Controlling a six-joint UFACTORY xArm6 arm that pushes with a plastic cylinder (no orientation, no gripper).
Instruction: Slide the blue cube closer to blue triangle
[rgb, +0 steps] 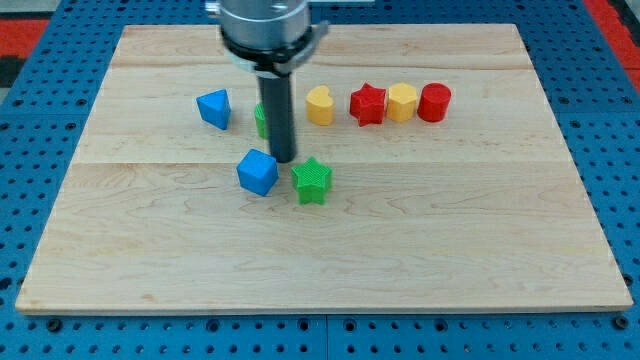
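On the wooden board (480, 250), camera view: my tip (284, 160) sits just right of and above the blue cube (257, 172), beside the green star (312, 181). No claw, only the rod. Blue triangle (214, 108) lies up-left of the cube, near. A green block (261, 120) is half hidden behind the rod.

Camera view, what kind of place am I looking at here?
Probably a robotics lab bench set up for pushing tests. A wooden board lies on a blue perforated base, small coloured blocks such as the blue cube and blue triangle sit on it, and my tip rests just right of the cube.
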